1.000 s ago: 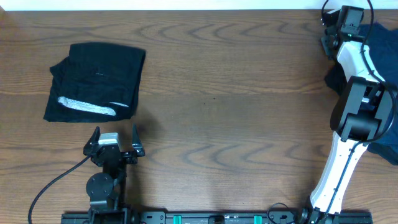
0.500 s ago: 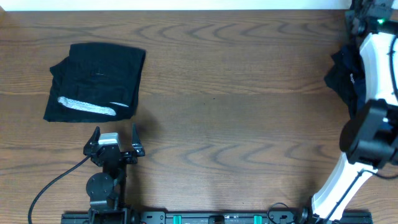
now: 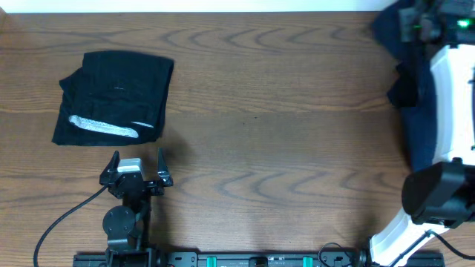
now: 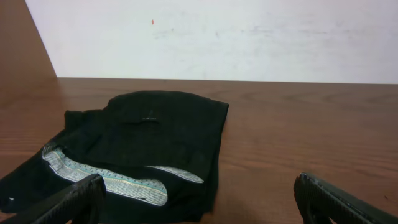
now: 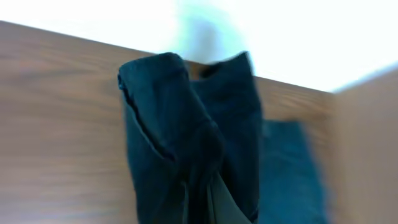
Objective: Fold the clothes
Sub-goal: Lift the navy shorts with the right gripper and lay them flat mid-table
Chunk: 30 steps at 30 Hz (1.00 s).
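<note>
overhead / right claw: far-right back corner, blurred. Clamped tight on the navy garment, which hangs from it in a long drape along the right edge.
overhead / left claw: jaws wide apart, nothing in them. Sits nr the front edge, just short of the black garment.
overhead / black garment: folded packet on the left of the table, whitish-grey band along its near side. Looks done.
left wrist / black garment: flat, just ahead of the spread fingers and apart from them.
left wrist / navy garment: not in view.
right wrist / navy garment: bunched, dangling in folds, blurred. Claw fingers visible at the bottom, closed on it.
step (judged): carry navy piece to the bare mid-table & spread it.
do it well: lift so the hem doesn't drag. Lay the free end down first, then draw back to flatten it. Don't let go while it's bunched. Left claw could take a 2nd corner to stretch it. Stay clear of the black packet.
</note>
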### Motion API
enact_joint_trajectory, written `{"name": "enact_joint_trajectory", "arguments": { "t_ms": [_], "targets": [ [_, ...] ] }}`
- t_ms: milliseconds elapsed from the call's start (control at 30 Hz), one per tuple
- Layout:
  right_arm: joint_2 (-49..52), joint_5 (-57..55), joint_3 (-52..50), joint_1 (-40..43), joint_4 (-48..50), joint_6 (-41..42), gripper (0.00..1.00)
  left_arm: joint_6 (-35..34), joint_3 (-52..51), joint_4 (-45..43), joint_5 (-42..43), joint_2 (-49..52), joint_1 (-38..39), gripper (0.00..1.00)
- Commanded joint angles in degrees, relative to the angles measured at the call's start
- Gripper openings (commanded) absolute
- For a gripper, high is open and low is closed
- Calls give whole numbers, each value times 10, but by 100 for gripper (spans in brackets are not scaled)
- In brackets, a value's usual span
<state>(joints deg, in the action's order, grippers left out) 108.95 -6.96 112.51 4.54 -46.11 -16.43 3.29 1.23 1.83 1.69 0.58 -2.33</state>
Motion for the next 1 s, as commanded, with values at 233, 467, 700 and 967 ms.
{"name": "enact_joint_trajectory", "arguments": {
  "t_ms": [233,467,700,967],
  "targets": [
    [133,202,7,-196,-8,211,1,8,-10,21,-9,-3,-2,98],
    [238,224,7,-329,-7,209,1,8,-10,21,-9,-3,-2,98],
    [253,258,8,-424,-14,194,14,8,-10,21,-9,-3,-2,98],
    [195,260,12,-418,-31,166,70,8,-10,21,-9,-3,-2,98]
  ]
}}
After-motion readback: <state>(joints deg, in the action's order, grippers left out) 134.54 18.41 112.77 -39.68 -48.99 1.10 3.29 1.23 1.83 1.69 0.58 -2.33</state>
